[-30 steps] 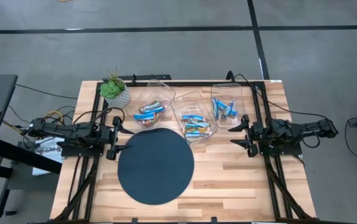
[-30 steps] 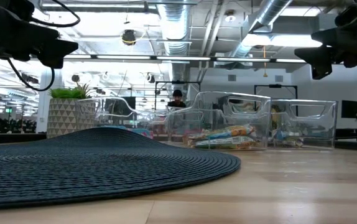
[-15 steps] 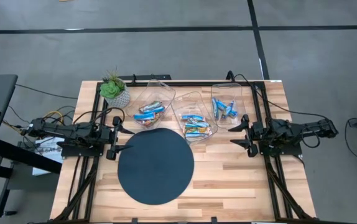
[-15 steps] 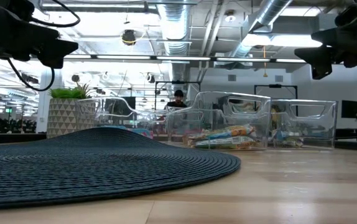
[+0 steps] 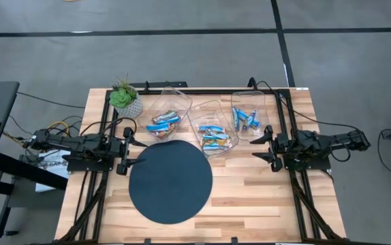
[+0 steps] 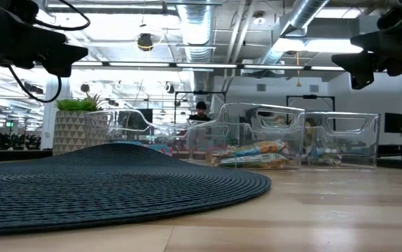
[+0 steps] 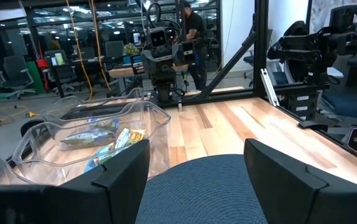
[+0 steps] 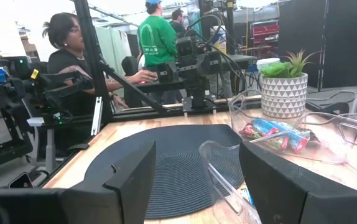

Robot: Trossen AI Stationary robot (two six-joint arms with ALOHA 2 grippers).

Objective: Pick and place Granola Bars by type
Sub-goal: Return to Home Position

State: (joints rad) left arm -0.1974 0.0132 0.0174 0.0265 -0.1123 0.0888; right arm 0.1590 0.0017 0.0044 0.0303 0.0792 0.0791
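The granola bars lie sorted in three clear bins along the table's far side: the left bin point(image 5: 165, 120) holds bars with blue, white and orange wrappers, the middle bin point(image 5: 213, 135) blue and brown ones, the right bin point(image 5: 246, 119) blue ones. In the low view the middle bin's bars point(image 6: 252, 154) show through its wall. My left gripper point(image 5: 122, 151) waits open at the table's left edge, above the mat's left rim. My right gripper point(image 5: 269, 148) waits open at the right edge, near the right bin. Both hang clear of the table.
A large dark round mat point(image 5: 171, 181) covers the table's middle and near part. A potted plant point(image 5: 126, 99) stands at the far left corner. Bare wood point(image 5: 250, 197) lies right of the mat. People point(image 8: 157, 38) stand beyond the table.
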